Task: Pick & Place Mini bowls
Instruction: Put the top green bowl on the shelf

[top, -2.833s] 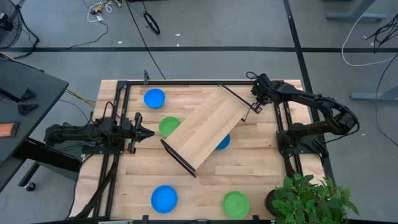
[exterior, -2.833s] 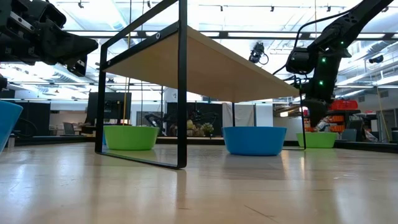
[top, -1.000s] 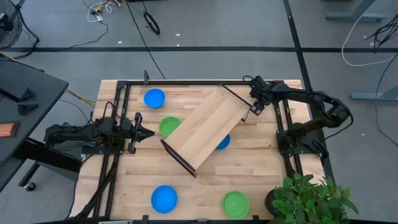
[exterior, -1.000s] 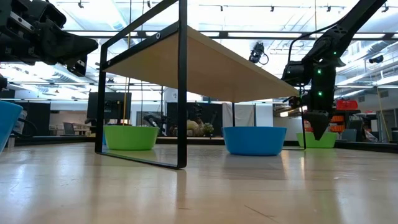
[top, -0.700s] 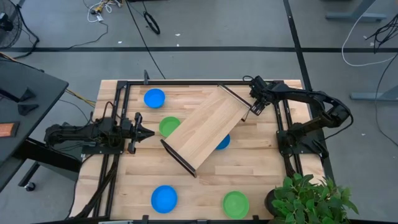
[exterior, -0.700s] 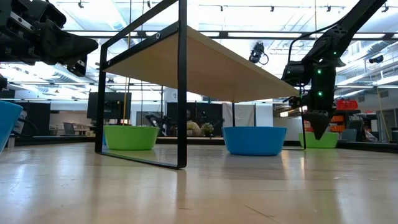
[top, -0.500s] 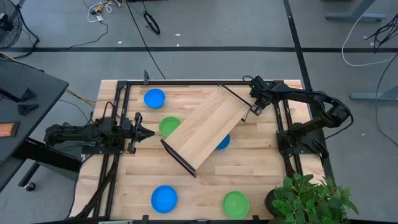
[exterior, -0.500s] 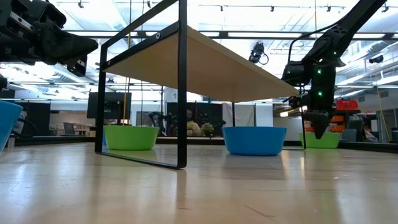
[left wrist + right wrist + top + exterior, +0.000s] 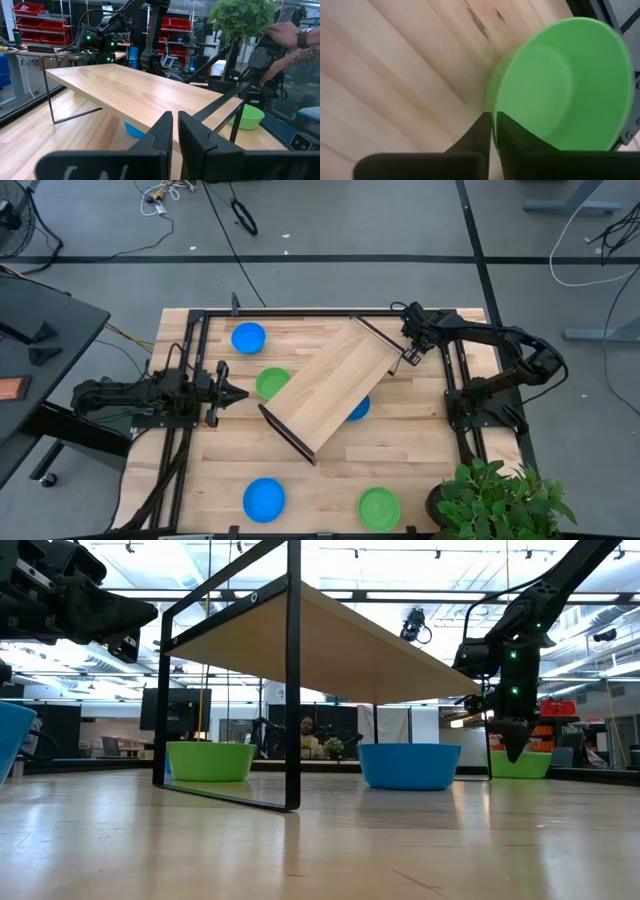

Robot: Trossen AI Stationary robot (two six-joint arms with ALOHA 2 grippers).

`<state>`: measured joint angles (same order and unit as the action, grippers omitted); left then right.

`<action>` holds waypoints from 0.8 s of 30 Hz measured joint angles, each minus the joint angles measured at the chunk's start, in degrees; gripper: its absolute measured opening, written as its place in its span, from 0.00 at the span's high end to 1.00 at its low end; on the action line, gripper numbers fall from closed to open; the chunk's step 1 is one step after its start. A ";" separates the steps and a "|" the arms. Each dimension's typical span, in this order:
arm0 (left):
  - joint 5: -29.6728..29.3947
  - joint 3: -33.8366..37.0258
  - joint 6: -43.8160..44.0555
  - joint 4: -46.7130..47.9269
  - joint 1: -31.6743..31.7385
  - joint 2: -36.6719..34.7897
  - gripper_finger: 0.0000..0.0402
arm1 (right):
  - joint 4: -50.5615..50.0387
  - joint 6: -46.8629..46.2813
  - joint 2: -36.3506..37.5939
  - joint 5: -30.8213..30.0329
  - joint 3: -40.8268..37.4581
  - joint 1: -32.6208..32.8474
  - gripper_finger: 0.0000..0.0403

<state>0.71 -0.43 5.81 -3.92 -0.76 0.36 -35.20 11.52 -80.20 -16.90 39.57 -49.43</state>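
My right gripper [image 9: 408, 358] points steeply down at the far right, beside the tray's far end, shut on a green mini bowl [image 9: 560, 85] that it hides from above. A blue bowl [image 9: 248, 337] sits far left. Another green bowl [image 9: 270, 383] and a blue bowl [image 9: 359, 408] sit half under the pale wooden tray [image 9: 330, 385], which stands on black legs. A third blue bowl [image 9: 264, 499] and a green bowl [image 9: 379, 508] sit near the front edge. My left gripper [image 9: 238, 392] waits at the left, level and shut on nothing. My right gripper pinches the green bowl's rim [image 9: 492, 107] on the side toward the table's front edge. One finger is inside the bowl, the other [image 9: 481, 131] outside. The fingers come from above, slanting steeply down. In the low view the bowl [image 9: 522, 765] sits on the table.
Black frame rails [image 9: 195, 360] run along both sides of the table. A potted plant [image 9: 495, 498] stands at the near right corner. A person's hand [image 9: 292, 32] shows in the room beyond the table. Bare wood lies between the tray and the two front bowls.
The green bowl under my right gripper has slid a little toward the table's right edge, staying on the table. The gripper itself has come down a little.
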 joint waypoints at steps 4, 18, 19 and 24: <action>0.01 0.02 0.02 0.02 0.00 0.00 0.92 | 0.07 0.90 0.00 0.04 0.00 0.00 0.99; 0.02 0.02 0.00 0.01 0.00 -0.01 0.92 | -0.72 1.21 0.57 -0.05 0.00 0.26 1.00; 0.01 0.02 0.00 0.00 -0.02 0.00 0.92 | -0.94 1.21 1.08 -0.11 0.00 0.52 1.00; 0.00 0.02 0.01 0.01 -0.02 -0.01 0.92 | -2.58 1.08 3.63 -0.27 0.00 1.94 1.00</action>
<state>0.71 -0.41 5.81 -3.92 -0.78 0.35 -37.78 12.60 -76.57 -17.17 39.57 -47.49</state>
